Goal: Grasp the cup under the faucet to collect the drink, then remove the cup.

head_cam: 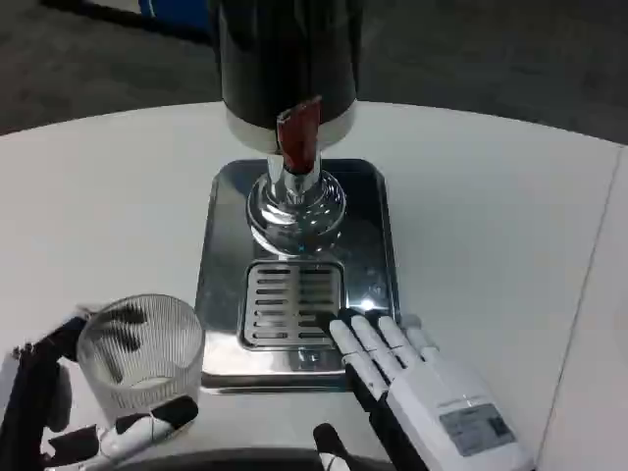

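I see the left robot hand [59, 412] gripping the clear cup [140, 355] above the white surface [491, 216], just left of the steel tray [221, 294] and not under the faucet [297, 147]. My right robot hand [412, 378] lies open, fingers hovering above the tray's front edge beside the grate [289, 304].

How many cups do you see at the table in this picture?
1. The clear ribbed cup is at the lower left, held in the left hand, beside the steel drip tray and not under the faucet. Nothing suggests another cup hidden.
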{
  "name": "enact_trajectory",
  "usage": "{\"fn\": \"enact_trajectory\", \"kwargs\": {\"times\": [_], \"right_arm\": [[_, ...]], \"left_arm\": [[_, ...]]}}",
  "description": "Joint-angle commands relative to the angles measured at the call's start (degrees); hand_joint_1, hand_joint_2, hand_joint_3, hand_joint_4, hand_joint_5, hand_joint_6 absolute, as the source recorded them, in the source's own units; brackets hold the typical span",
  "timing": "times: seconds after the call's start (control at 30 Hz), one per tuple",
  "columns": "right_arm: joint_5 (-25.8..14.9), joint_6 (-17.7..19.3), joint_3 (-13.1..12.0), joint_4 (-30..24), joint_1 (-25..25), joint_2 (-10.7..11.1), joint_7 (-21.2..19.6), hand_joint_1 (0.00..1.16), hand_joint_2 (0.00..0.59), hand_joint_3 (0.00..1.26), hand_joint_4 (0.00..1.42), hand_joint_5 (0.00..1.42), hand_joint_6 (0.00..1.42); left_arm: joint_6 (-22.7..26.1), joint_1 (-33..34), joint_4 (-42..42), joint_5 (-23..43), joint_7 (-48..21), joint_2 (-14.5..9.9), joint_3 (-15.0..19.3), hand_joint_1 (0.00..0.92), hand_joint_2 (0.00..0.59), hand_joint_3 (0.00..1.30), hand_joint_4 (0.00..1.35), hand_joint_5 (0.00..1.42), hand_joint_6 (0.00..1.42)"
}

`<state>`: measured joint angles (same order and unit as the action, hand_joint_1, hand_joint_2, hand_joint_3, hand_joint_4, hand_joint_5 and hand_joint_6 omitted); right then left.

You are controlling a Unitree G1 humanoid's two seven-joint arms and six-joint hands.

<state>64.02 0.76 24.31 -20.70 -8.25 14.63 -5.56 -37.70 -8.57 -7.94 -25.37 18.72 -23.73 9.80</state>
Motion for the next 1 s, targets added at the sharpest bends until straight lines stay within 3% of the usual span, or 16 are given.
{"fn": "enact_trajectory", "kwargs": {"times": [0.03, 0.47, 0.7, 1.0], "right_arm": [[0.25, 0.1, 0.08, -0.55, -0.17, -0.07, -0.73, 0.34, 0.51, 0.0, 0.0, 0.0, 0.0], [0.26, -1.27, -0.15, -1.09, -0.57, -1.3, -0.08, 0.34, 0.51, 0.0, 0.0, 0.0, 0.0], [0.02, -1.84, -0.02, -2.43, -1.27, -1.34, 0.55, 0.34, 0.515, 0.0, 0.0, 0.0, 0.0], [-0.5, -1.65, -0.45, -8.26, -3.89, -0.79, 2.8, 0.35, 0.523, 0.01, 0.0, 0.0, 0.0]], "left_arm": [[-1.38, 0.63, 0.49, 1.0, -0.5, 0.15, -0.22, 0.631, 0.152, 0.92, 1.03, 1.24, 1.33], [-0.81, 2.65, -0.75, 0.7, -0.42, 0.51, -0.13, 0.631, 0.152, 0.92, 1.03, 1.24, 1.33], [0.62, 8.25, -3.77, -1.15, 0.92, 1.14, -0.85, 0.631, 0.152, 0.92, 1.03, 1.24, 1.33], [0.55, 17.12, -11.25, -5.38, 3.82, 0.82, -4.19, 0.631, 0.152, 0.92, 1.03, 1.24, 1.33]]}}
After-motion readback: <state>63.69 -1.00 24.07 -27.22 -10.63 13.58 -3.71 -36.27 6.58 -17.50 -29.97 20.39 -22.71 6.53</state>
